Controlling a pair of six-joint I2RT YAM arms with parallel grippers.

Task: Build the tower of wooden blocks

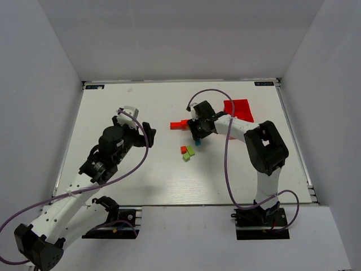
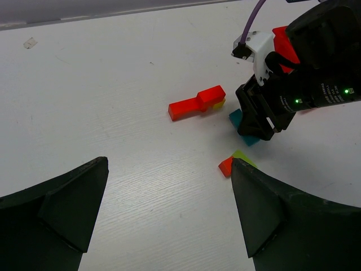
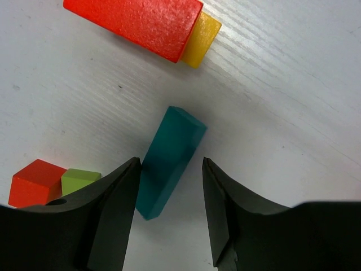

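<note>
Right gripper (image 3: 169,162) stands spread around the teal bar (image 3: 176,138) at frame centre, with a gap at the right finger. Left gripper (image 2: 168,166) is spread wide, holding nothing.

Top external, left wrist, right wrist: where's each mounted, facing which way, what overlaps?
Top external: above and behind the bases, looking down on the table; left arm and right arm show.
Left wrist: on the left arm, looking across the table at the right arm; the left fingers frame the bottom.
Right wrist: on the right arm, looking down at the teal block between the right fingers.
Shared: both wrist views show the teal block, red bar and yellow block.
</note>
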